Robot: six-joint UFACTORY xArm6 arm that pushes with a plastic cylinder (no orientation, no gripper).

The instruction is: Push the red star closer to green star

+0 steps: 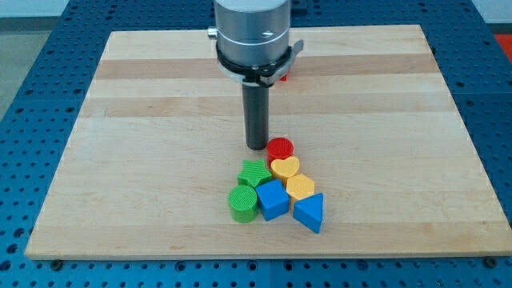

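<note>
The green star (254,172) lies in a cluster of blocks near the view's bottom centre. A small piece of a red block (282,77), probably the red star, shows at the view's top, mostly hidden behind the arm's grey housing. My tip (257,147) rests on the board just above the green star and just left of the red cylinder (280,148). The red piece lies far above the tip, toward the view's top.
The cluster also holds a yellow heart (285,167), a yellow hexagon-like block (301,186), a green cylinder (242,202), a blue cube-like block (272,198) and a blue triangle (310,211). The wooden board (144,120) sits on a blue perforated table.
</note>
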